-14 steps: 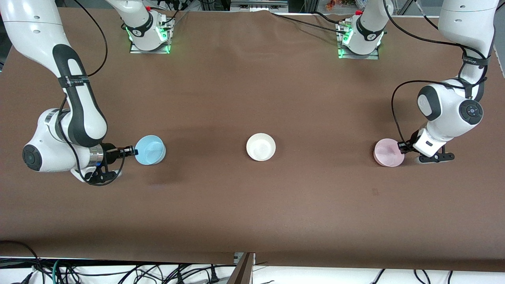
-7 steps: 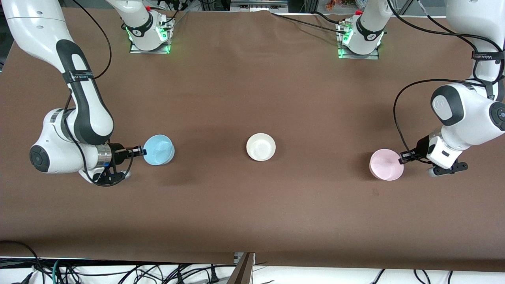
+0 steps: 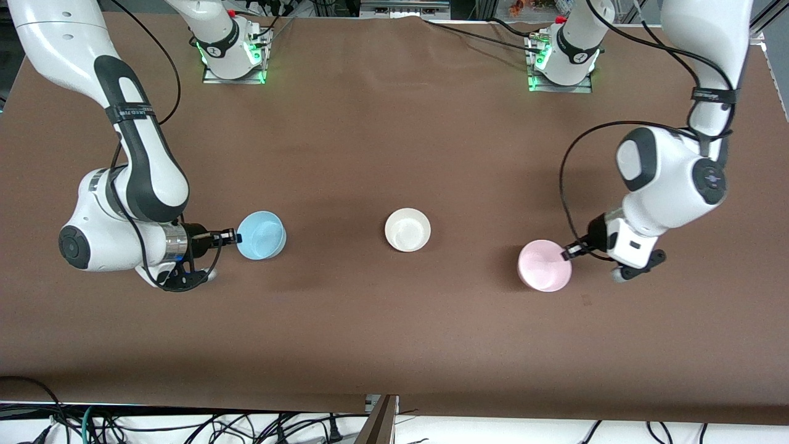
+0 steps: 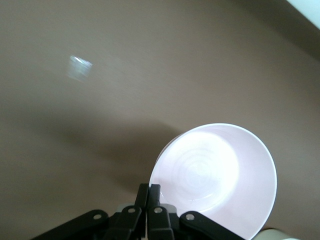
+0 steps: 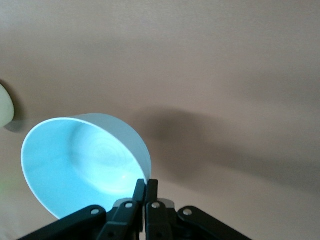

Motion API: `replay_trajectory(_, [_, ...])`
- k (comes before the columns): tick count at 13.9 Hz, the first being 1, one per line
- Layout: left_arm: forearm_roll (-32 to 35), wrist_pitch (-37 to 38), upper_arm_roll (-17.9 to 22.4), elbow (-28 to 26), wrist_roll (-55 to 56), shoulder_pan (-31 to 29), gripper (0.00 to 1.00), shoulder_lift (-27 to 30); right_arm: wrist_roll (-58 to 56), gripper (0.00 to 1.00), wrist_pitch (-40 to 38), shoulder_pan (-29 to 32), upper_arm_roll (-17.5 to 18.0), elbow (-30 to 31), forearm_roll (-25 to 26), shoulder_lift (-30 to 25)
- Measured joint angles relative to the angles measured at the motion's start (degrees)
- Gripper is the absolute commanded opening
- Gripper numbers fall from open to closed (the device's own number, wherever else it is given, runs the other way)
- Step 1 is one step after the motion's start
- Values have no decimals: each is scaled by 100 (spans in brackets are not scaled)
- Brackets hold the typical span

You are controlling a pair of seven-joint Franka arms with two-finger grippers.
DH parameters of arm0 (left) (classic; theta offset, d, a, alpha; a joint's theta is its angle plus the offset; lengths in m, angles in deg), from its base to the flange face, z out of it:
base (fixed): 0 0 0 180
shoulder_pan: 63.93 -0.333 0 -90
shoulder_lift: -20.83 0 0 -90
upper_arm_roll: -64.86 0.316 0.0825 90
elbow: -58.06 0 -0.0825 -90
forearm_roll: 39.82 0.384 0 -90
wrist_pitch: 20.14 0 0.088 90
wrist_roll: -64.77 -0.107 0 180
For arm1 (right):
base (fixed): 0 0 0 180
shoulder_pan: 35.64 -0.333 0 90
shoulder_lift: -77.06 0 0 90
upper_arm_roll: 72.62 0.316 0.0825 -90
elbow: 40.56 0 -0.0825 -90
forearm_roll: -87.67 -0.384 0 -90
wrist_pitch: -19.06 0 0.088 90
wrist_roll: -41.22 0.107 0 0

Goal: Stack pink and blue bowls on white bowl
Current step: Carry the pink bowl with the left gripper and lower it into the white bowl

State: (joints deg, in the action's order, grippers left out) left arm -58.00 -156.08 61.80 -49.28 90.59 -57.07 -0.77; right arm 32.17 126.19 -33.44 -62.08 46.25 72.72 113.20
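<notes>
**A:** So which bowl goes in first? Both arms look loaded. The right gripper (image 3: 229,235), at the middle left of the front view, has its fingers pinched on the blue bowl's (image 3: 262,235) rim. The left gripper (image 3: 568,251), at the middle right, is pinching the pink bowl (image 3: 544,266) the same way.

**B:** It comes down to where the white bowl (image 3: 407,229) is: dead centre of the frame on the table (image 3: 394,320), right between them. Both bowls look lifted, going by their shadows in the wrist views. Blue looks about as close as pink, maybe a touch closer, so it's a coin flip. They can't both drop in at once, though.
</notes>
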Motion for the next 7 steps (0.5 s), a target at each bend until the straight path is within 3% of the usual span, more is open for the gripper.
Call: replay_trajectory(7, [782,-579,-84,0,2890,1333,0,-158,24,0,-1,10,33,-12,0,0])
